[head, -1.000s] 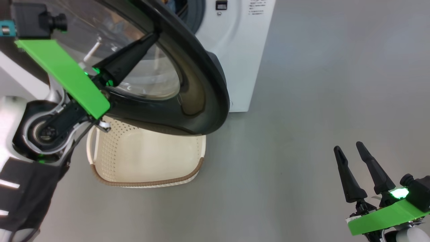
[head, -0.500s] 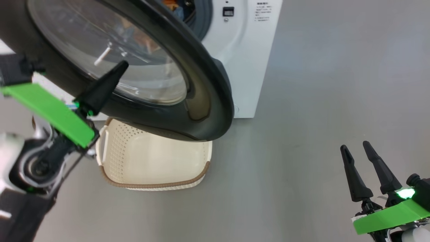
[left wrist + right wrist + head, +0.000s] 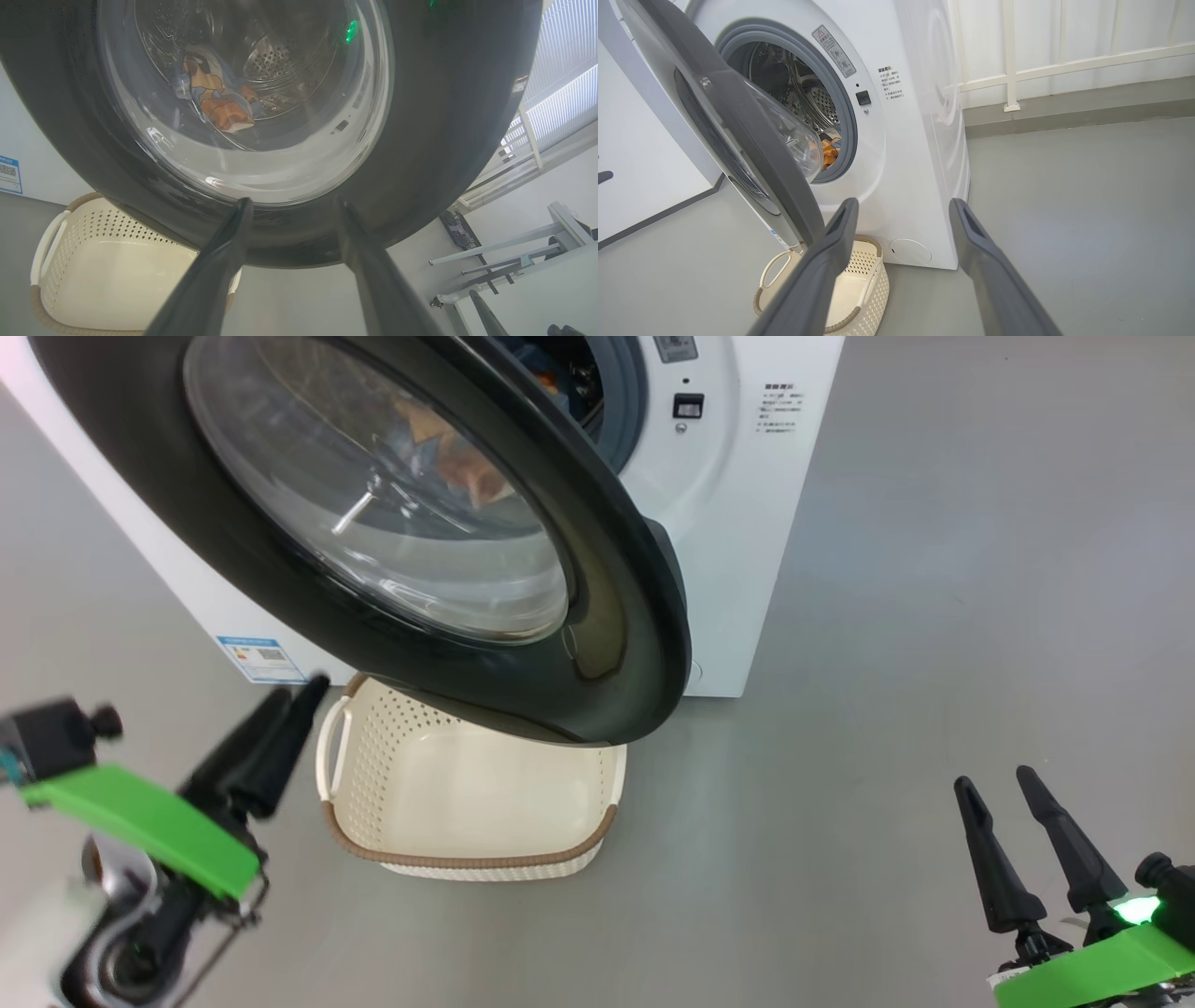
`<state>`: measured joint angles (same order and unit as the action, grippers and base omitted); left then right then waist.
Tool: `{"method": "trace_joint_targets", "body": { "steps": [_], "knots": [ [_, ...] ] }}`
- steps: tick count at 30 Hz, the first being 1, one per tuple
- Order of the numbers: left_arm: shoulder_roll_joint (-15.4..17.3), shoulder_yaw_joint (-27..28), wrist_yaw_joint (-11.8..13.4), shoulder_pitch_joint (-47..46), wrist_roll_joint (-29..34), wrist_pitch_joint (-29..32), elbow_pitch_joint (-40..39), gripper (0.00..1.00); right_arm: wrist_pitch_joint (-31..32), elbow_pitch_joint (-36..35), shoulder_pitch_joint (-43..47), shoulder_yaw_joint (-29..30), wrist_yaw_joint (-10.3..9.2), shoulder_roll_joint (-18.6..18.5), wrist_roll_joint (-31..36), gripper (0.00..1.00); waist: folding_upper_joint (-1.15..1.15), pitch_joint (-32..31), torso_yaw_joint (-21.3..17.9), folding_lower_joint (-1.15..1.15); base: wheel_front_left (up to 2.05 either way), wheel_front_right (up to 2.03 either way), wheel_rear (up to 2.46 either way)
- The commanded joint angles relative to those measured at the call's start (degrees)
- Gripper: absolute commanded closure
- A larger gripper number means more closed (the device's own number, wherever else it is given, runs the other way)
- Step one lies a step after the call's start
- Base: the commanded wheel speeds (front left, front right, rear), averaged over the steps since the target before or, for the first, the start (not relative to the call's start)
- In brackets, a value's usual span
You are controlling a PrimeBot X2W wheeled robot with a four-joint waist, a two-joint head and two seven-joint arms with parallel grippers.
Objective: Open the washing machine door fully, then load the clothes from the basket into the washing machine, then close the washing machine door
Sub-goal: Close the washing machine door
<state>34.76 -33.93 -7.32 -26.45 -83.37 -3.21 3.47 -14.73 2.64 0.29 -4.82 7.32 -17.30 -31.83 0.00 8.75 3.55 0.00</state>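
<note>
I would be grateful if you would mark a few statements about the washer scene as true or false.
1. The basket is empty. True.
2. The washing machine door is shut flush against the front. False: it stands swung out, over the basket.
3. The clothes lie inside the washing machine. True: they show through the door glass.
4. The right gripper holds a garment. False: it is open and empty, low at the right.
5. The left gripper is clamped on the door rim. False: its fingers are spread and it is off the door.
</note>
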Motion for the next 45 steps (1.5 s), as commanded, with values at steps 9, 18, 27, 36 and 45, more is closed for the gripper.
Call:
{"method": "trace_joint_targets", "body": {
  "steps": [9,18,27,36,45],
  "knots": [
    [2.1,-2.4,-0.2,4.7,1.9,-8.9,3.0,0.0,-0.3,-1.1,3.2,0.0,0.17,-1.8,0.5,0.0,0.0,-1.0,1.2,0.0,0.0,0.0,0.0],
    [-3.8,2.7,-0.2,11.2,6.7,-11.7,8.2,0.0,-0.3,-1.0,4.5,1.0,0.17,-2.0,0.4,0.0,0.0,-1.9,-0.1,0.0,0.0,0.0,0.0],
    [-10.6,17.7,-0.2,19.5,20.8,-11.8,9.2,0.0,-0.3,-0.8,4.3,1.4,0.17,-2.4,0.4,0.0,0.0,-2.0,-3.4,0.0,0.0,0.0,0.0],
    [-16.9,26.2,-0.2,23.1,41.2,-11.8,7.7,0.0,-0.3,-0.7,4.0,2.5,0.17,-2.1,0.4,0.0,0.0,-1.6,-5.8,0.0,0.0,0.0,0.0],
    [-23.2,33.6,-0.2,27.2,58.6,-11.8,3.5,0.0,-0.3,-0.4,3.6,2.9,0.17,-1.6,0.1,0.0,0.0,-2.2,-6.5,0.0,0.0,0.0,0.0]
  ]
}}
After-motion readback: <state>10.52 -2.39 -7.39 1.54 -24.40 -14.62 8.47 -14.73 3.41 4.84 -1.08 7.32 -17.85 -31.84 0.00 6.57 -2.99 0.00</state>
